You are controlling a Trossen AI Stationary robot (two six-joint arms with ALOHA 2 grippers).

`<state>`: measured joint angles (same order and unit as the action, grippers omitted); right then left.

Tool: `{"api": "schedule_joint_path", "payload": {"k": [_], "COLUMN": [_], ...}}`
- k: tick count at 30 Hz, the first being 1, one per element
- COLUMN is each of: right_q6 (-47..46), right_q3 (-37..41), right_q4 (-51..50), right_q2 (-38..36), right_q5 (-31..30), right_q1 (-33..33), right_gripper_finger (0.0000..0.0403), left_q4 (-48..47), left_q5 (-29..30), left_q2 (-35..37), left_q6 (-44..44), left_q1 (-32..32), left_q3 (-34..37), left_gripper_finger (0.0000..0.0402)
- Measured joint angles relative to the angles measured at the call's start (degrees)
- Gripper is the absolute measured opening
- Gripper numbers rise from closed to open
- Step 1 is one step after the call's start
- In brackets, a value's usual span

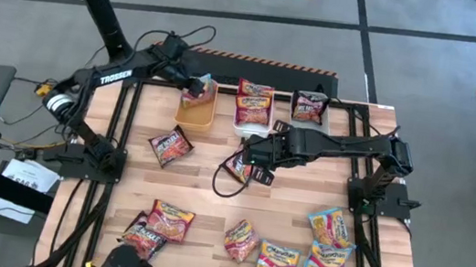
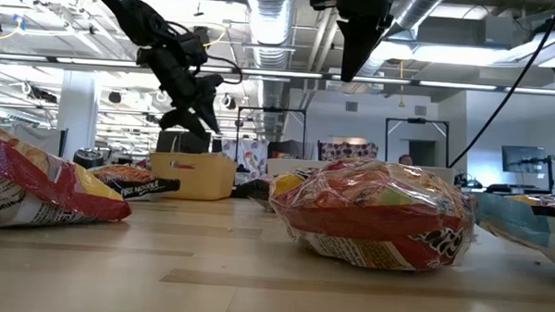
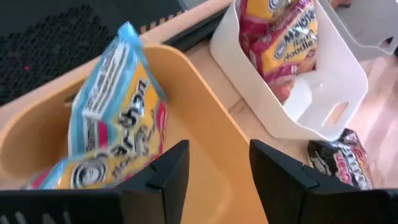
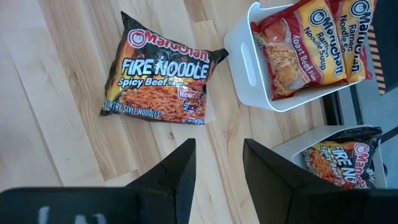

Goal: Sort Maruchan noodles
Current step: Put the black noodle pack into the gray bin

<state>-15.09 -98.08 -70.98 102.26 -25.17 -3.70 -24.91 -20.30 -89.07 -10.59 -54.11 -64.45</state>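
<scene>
Biggest risk I see: the right pincer (image 4: 214, 168) is hanging released and empty, with the Fire Noodle packet (image 4: 163, 74) lying flat on the worktop (image 4: 56, 81) ahead of its fingertips, not between them. If it drops straight down it could pinch bare wood or just catch the crinkly wrapper edge and let it slide. The packet is also just beside the white bin (image 4: 249, 68), so a sloppy approach might bump the bin's wall.

Using the white bin as the anchor: it holds red-orange Roast Beef packets (image 4: 311, 43). The grey bin (image 4: 298, 146) next to it has another Fire Noodle pack inside. On the white bin's other side sits the orange bin (image 3: 205, 155), with a yellow-and-blue packet (image 3: 112, 137) leaning in it. The left pincer (image 3: 214, 177) hovers over that orange bin, jaws apart, gripping nothing. More loose packets lie on the worktop well away from the white bin.
</scene>
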Motion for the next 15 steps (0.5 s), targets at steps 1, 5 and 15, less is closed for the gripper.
{"api": "schedule_joint_path", "payload": {"k": [1,5,15], "right_q6": [0.0,0.0,0.0], "right_q3": [0.0,0.0,0.0], "right_q4": [0.0,0.0,0.2], "right_q2": [0.0,0.0,0.0], "right_q5": [0.0,0.0,1.3], "right_q1": [0.0,0.0,0.0], "right_gripper_finger": [0.0156,0.0156,0.0156], "left_q4": [-1.2,-7.6,-10.8], "left_q5": [0.0,0.8,0.7], "left_q2": [0.2,0.1,0.0], "left_q6": [0.0,3.7,8.1], "left_q1": [0.0,0.1,1.8], "left_q3": [0.0,0.0,0.0], "left_gripper_finger": [0.0155,0.0155,0.0155]}}
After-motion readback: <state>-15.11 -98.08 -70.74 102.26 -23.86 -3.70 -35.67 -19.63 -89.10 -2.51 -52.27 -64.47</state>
